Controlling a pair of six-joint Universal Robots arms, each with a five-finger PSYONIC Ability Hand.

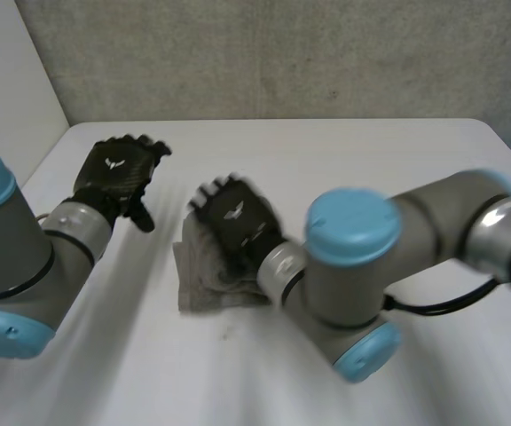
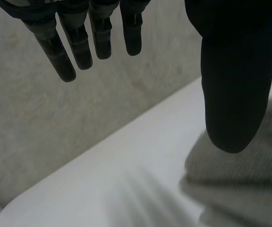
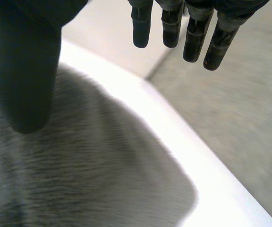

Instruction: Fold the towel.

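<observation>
A small grey towel [image 1: 204, 284] lies folded into a thick wad on the white table [image 1: 344, 160], near its middle. My right hand [image 1: 236, 222] hovers over the towel's far part with straight fingers [image 3: 192, 38] and holds nothing; the towel [image 3: 79, 175] spreads below its thumb. My left hand [image 1: 118, 173] is open to the left of the towel, raised off the table, fingers [image 2: 79, 42] straight. In the left wrist view the folded towel [image 2: 235, 179] lies beneath the thumb, its layered edge showing.
A grey wall [image 1: 264, 53] rises behind the table's far edge, and a white panel [image 1: 7, 80] stands at the far left. My right arm [image 1: 371, 266] crosses the table to the right of the towel.
</observation>
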